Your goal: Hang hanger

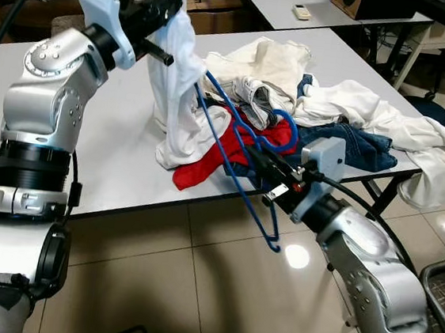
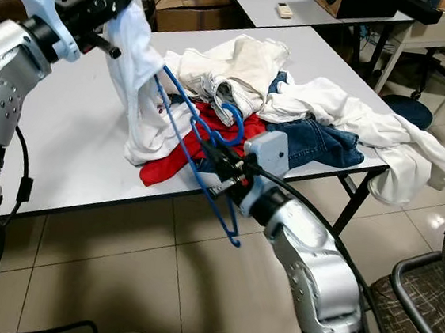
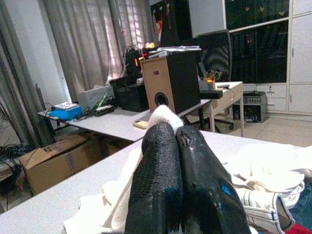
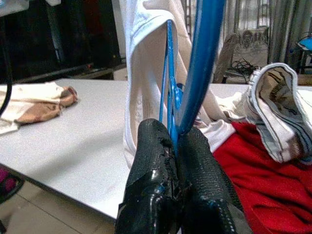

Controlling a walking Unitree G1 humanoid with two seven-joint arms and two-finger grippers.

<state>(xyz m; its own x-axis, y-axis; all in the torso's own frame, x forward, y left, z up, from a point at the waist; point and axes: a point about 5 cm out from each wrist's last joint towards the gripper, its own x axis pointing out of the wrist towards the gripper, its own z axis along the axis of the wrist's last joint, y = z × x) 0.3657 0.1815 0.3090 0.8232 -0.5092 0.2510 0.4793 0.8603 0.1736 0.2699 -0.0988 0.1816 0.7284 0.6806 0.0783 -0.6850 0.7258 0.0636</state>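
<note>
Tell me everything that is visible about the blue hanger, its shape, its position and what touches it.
The blue hanger is thin, probably plastic, with a curved hook near the red cloth. It is tilted: one end goes up inside the white garment, the other end hangs below the table edge, over the floor. The right gripper is shut on its bar. The left gripper, shut on the white garment, holds that garment up above the table.

Head views overlook table (image 1: pixel 113 147) (wrists close).
</note>
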